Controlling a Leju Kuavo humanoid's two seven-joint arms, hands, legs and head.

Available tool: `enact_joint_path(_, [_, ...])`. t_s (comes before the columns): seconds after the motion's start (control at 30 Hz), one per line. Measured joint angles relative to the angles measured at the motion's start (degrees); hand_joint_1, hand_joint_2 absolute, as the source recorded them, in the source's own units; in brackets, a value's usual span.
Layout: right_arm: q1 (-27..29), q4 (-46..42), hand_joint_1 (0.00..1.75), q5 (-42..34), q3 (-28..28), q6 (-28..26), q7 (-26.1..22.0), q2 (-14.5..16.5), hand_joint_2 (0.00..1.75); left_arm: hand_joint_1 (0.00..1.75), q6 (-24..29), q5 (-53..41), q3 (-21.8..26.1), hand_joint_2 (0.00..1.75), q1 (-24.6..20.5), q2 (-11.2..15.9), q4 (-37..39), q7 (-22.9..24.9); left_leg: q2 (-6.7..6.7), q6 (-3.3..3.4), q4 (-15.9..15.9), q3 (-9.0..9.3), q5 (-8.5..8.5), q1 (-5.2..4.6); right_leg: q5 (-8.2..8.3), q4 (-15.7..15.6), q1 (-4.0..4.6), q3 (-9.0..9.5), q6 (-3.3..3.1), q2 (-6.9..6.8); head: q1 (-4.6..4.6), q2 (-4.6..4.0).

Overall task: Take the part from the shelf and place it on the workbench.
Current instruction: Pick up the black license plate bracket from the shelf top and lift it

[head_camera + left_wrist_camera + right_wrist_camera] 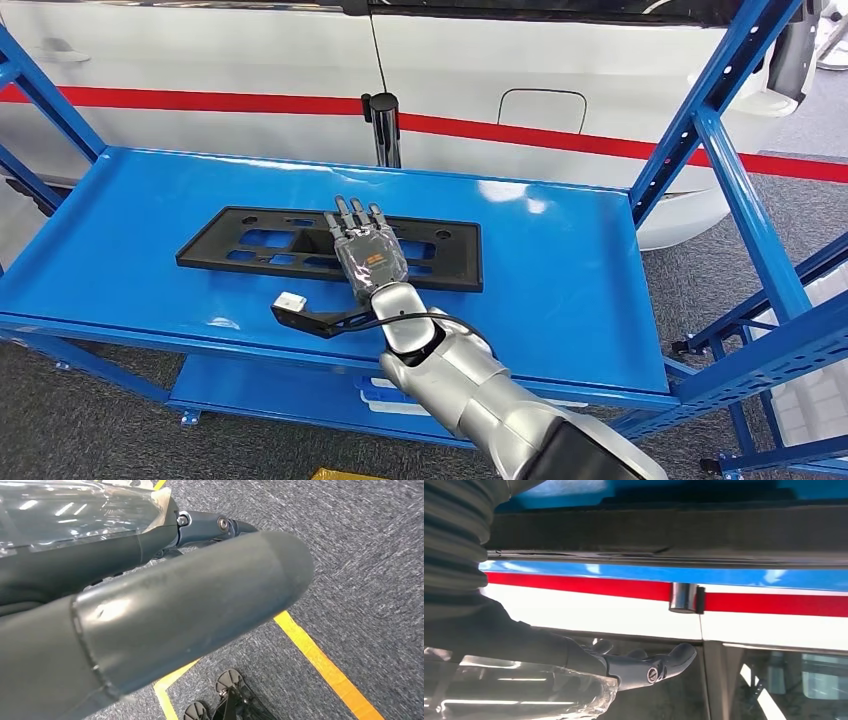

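The right hand (367, 250) is hovering flat, fingers apart and holding nothing, over the black part (255, 240) lying on the blue shelf (560, 290). Grasping and carrying it to the bench are not yet done. The left hand (150, 605) is hanging open.

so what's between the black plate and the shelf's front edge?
In the head view, the right wrist's small black camera bracket with a white tip shows between the black plate and the front edge, left of the right hand.

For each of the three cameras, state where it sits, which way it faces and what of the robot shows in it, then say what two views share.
Head view: high on the body, looking forward and down at the blue shelf, the black part, the right hand above it.
Left wrist view: behind the hanging left hand, facing grey carpet with yellow tape.
Right wrist view: behind the right hand, facing the white car.
Shared: head and right wrist both show the red barrier belt in front of the car.
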Motion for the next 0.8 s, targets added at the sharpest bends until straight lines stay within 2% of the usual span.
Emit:
enact_joint_path(0.03, [0.0,0.3,0.04,0.8,-0.7,0.0,0.1,0.0,1.75,0.0,-0.1,-0.2,0.0,0.0,0.0,0.0,0.0,0.0,0.0,0.0,0.0,0.0,0.0,0.0,0.0,0.0,0.0,0.0,0.0,0.0,0.01,0.0])
enact_joint_path(0.1, [0.1,0.8,0.21,1.9,-2.2,-0.1,0.2,0.0,1.75,0.0,-0.2,-0.4,0.0,0.0,0.0,0.0,0.0,-0.1,0.0,0.0,0.0,0.0,0.0,0.0,0.0,0.0,0.0,0.0,0.0,0.0,0.01,0.0])
enact_joint_path(0.2, [0.1,1.3,0.81,2.6,-3.7,-0.1,0.3,0.0,1.75,0.0,-0.3,-0.5,0.0,0.0,0.0,0.0,0.0,-0.2,0.01,0.0,0.0,0.0,0.0,0.0,0.0,0.0,0.0,0.0,0.0,0.0,0.01,0.0])
enact_joint_path(0.23, [0.1,1.4,0.98,2.8,-4.0,-0.1,0.3,0.0,1.75,0.0,-0.3,-0.6,0.0,0.0,0.0,0.0,0.0,-0.2,0.0,0.0,0.0,0.0,0.0,0.0,0.0,0.0,0.0,0.0,0.0,0.0,0.01,0.0])
enact_joint_path(0.27, [0.2,1.5,1.07,3.1,-4.3,-0.2,0.4,0.0,1.75,0.0,-0.3,-0.6,0.1,0.0,0.0,0.0,0.0,-0.2,0.0,0.0,0.0,0.0,0.0,0.0,0.0,0.0,0.0,0.0,0.0,0.0,0.01,0.0])
enact_joint_path(0.4, [0.5,1.8,1.23,4.1,-5.5,-0.4,0.4,0.0,1.75,0.0,-0.3,-1.0,0.3,0.0,0.0,0.0,0.0,-0.3,0.01,0.0,0.0,0.0,0.0,0.0,0.0,0.0,0.0,0.0,0.0,0.0,0.0,0.0])
enact_joint_path(0.6, [1.1,1.7,1.64,5.6,-6.6,-0.6,-0.5,0.0,1.75,0.0,-1.5,-1.4,0.5,0.0,0.0,0.0,-0.1,-0.8,0.0,0.0,0.0,0.0,0.0,0.0,0.0,0.0,0.0,0.0,0.0,0.0,0.0,0.0])
enact_joint_path(0.8, [2.5,0.1,1.72,7.5,-8.5,-0.6,-2.8,0.0,1.75,0.0,-7.7,-1.4,0.9,0.0,0.0,0.0,-0.4,-6.2,0.0,0.0,0.0,0.0,0.0,0.0,0.0,0.0,0.0,0.01,0.0,0.0,-0.01,0.0])
